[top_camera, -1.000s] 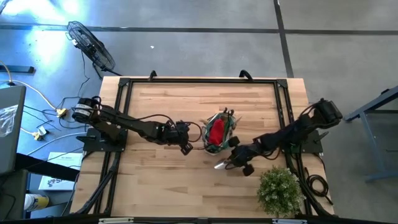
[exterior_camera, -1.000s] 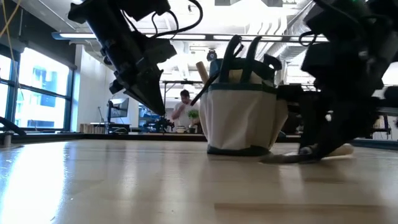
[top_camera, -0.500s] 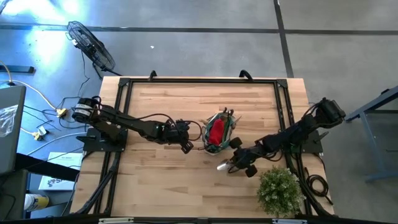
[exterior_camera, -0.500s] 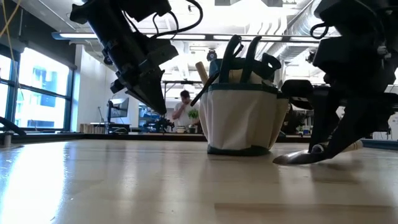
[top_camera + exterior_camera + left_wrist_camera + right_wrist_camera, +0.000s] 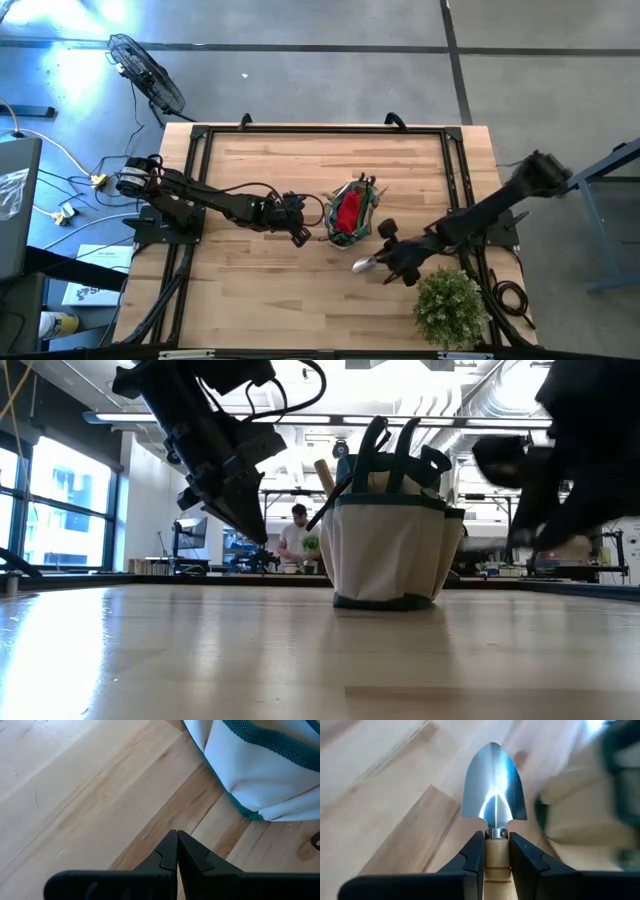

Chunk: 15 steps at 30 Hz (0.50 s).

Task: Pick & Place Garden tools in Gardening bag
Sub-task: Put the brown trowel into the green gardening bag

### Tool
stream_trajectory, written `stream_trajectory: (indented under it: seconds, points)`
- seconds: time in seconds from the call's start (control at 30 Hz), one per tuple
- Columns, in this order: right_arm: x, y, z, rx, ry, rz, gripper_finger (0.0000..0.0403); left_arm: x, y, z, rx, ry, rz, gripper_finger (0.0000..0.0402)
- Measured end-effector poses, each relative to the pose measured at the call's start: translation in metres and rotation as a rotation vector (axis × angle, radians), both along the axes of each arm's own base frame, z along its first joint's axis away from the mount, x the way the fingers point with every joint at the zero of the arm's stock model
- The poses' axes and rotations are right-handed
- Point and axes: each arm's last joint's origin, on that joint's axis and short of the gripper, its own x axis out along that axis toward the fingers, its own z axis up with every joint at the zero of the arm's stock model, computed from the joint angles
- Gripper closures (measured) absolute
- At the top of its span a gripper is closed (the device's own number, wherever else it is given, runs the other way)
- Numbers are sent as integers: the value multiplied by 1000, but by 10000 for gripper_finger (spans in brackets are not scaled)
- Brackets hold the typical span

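Closest to us in the right wrist view, our right gripper (image 5: 496,851) pinches the pale wooden handle of a trowel (image 5: 494,782), its bright pointed silver blade sticking out ahead over the wooden surface (image 5: 385,805). In the high view the same trowel (image 5: 364,266) shows lower right of centre, held clear of the boards just in front of the gardening bag (image 5: 349,212).

In the left wrist view our left gripper (image 5: 176,851) is pressed together on nothing, with the bag's pale side and teal bottom edge in the upper right of the frame. From above, that gripper sits just left of the bag, near but apart.

The bag stands upright at the middle of the surface. In the low view it is a round soft tote (image 5: 388,550), pale cloth with dark green trim and two loop handles rising from the top. A wooden handle (image 5: 326,473) pokes out at its upper left rim. From above, a red fabric piece (image 5: 347,213) fills its opening; we cannot tell what lies under it.

A bushy green potted plant (image 5: 451,307) stands at the lower right corner. Beyond the surface, a person (image 5: 296,540) stands far back in the room.
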Motion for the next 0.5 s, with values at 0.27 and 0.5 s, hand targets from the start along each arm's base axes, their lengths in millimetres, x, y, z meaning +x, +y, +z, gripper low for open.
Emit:
stream_trajectory:
  seconds: [0.27,0.5]
  points:
    - [-37,-7,53,155,-155,-96,349,0,0,0,3,5,-12,402]
    - [-71,-3,91,393,-344,-125,349,-1,-1,-1,29,49,-86,402]
